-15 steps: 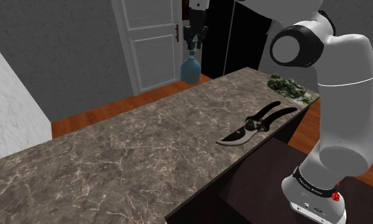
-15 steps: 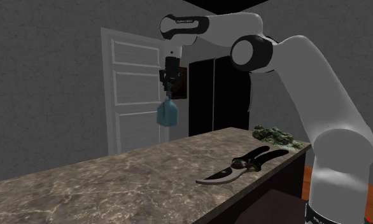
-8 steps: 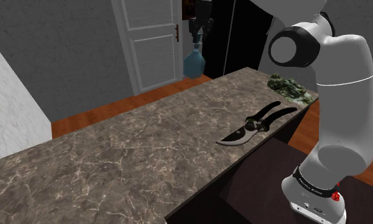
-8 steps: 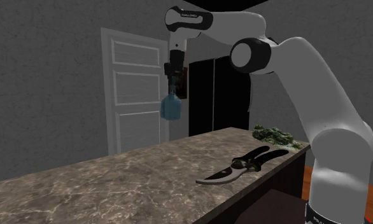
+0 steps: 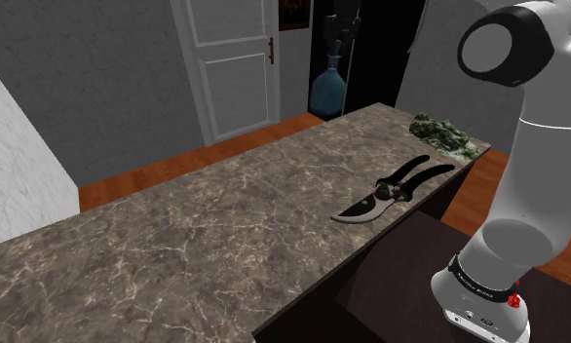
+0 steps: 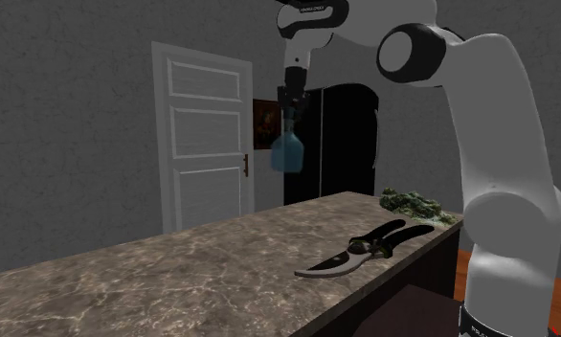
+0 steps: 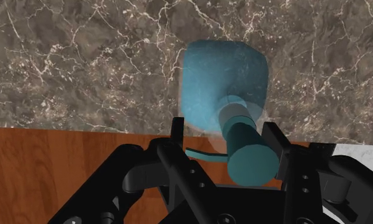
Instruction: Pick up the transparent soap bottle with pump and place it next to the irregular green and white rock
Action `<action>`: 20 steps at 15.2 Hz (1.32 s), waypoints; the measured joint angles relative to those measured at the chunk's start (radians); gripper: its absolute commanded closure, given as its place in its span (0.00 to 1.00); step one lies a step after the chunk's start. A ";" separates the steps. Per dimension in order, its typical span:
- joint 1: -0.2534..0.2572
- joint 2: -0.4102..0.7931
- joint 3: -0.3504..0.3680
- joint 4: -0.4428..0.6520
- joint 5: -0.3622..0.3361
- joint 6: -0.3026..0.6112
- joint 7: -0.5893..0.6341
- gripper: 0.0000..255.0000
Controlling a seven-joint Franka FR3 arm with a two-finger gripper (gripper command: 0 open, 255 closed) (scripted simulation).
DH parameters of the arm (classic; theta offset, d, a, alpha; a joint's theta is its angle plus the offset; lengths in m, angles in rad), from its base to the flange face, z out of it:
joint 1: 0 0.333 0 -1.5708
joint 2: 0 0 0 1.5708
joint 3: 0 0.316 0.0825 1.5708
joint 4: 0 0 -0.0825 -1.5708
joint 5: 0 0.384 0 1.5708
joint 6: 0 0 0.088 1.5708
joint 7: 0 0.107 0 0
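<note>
A see-through blue soap bottle (image 5: 328, 92) (image 6: 286, 153) (image 7: 225, 83) with a pump top hangs high above the far edge of the marble counter (image 5: 225, 224). My gripper (image 5: 339, 47) (image 6: 294, 103) (image 7: 225, 137) is shut on its pump neck, the bottle dangling below the fingers. The green and white rock (image 5: 443, 134) (image 6: 415, 203) lies at the counter's end, toward the shoulder view's right of the bottle and well below it.
Black pruning shears (image 5: 391, 190) (image 6: 360, 248) lie on the counter between the middle and the rock. A white panelled door (image 5: 230, 63) (image 6: 200, 144) and a black area stand behind the counter. Wooden floor (image 5: 128, 180) runs along its far side.
The gripper has carried the bottle toward the shoulder view's right, closer to the rock end of the counter. The arm's upper links have swung the same way.
</note>
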 measured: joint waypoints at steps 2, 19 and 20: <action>-0.021 -0.031 -0.013 -0.026 -0.001 -0.009 -0.034 1.00; -0.255 -0.128 -0.169 0.029 0.010 -0.199 -0.399 1.00; -0.276 -0.110 -0.182 0.063 0.019 -0.217 -0.426 1.00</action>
